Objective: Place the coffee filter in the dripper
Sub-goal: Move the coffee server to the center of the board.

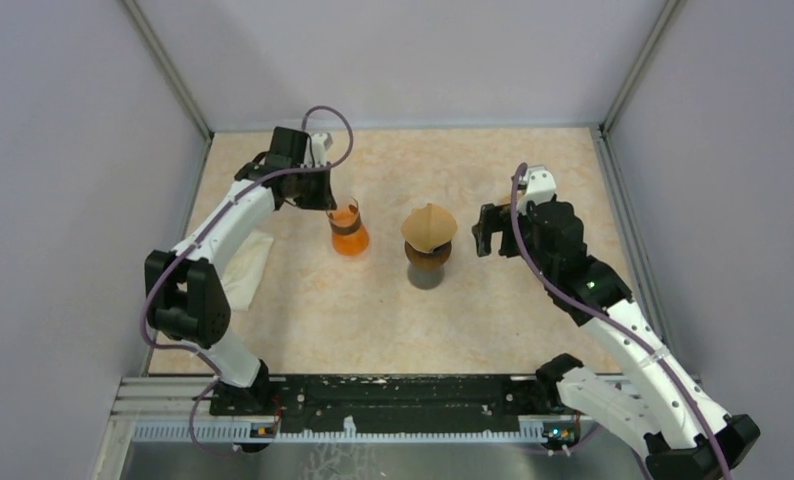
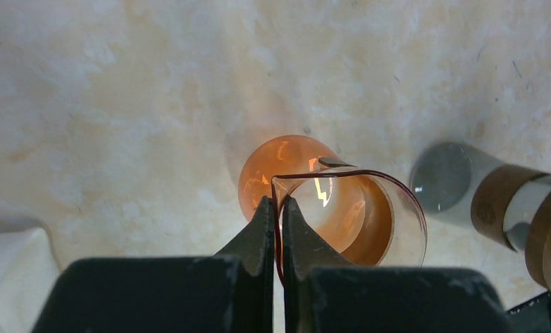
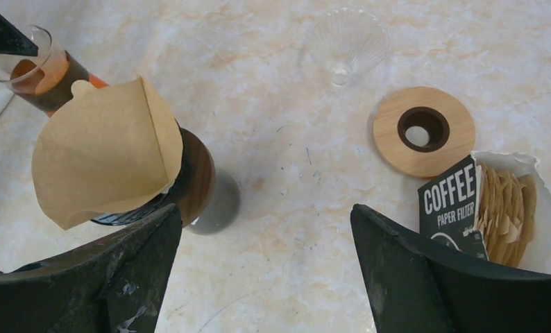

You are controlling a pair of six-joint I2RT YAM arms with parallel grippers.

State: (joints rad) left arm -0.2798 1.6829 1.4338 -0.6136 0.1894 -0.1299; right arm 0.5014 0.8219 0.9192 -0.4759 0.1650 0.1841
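1. filter (image 3: 106, 152): brown paper, folded close to flat rather than opened out. it lies tilted over the mouth of the dripper (image 3: 200, 180), at mid table (image 1: 303, 320).
2. orientation: broad face up and turned toward the right pincer (image 3: 266, 211). a small tab on its upper edge points away from the arm bases. one corner overhangs the dark rim on the near side. from above it reads about as wide as deep, so the long axis cannot be fixed.
3. dripper: upright, wood band over a grey base.
4. left pincer (image 2: 278, 215): closed on the rim of an orange-tinted carafe (image 2: 370, 215), one finger inside the glass and one outside. the carafe stands left of the dripper, apart from it.
5. right pincer: jaws wide apart, gripping nothing, just right of the dripper.
6. also on the table: glass cone (image 3: 345, 41), wooden ring (image 3: 453, 139), open filter pack (image 3: 450, 201), white cloth (image 1: 248, 265).
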